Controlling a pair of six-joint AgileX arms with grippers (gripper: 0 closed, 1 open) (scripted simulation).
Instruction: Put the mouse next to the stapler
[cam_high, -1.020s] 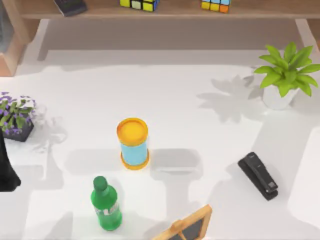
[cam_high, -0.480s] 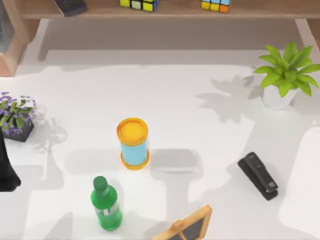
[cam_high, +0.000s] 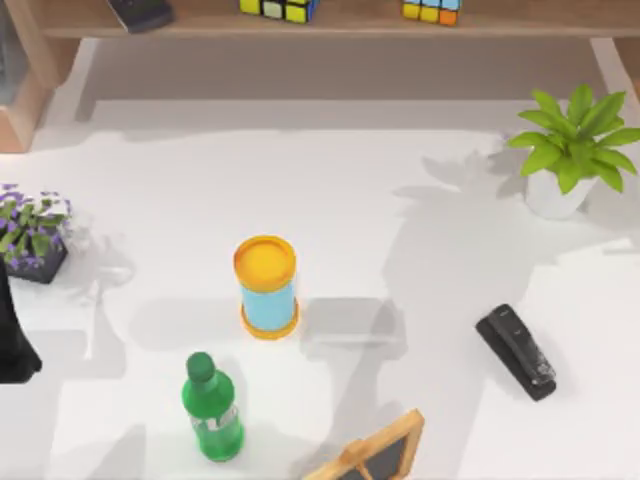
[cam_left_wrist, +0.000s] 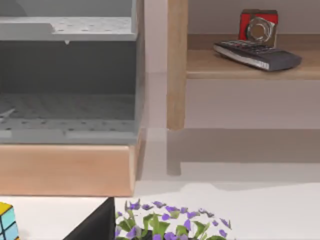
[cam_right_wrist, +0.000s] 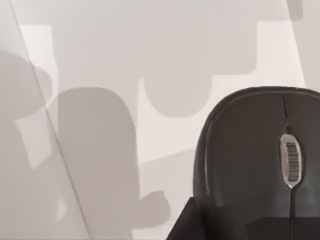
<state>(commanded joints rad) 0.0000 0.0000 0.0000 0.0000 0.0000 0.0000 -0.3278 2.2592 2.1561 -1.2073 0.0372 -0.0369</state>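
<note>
The black stapler lies at an angle on the white table, at the right, near the front. In the right wrist view the black mouse with a grey scroll wheel sits close to the camera, above the table's shadowed surface. My right gripper is shut on the mouse, and a dark part of it overlaps the mouse's near end. My left arm stays parked at the table's left edge.
A blue can with a yellow lid stands mid-table, with a green bottle in front of it. A wood-framed slate is at the front edge. A green plant stands back right and a purple flower pot at the left. A shelf runs along the back.
A broad shadow has spread across the right half of the table, over the stapler's area. The stapler, can and bottle have not moved.
</note>
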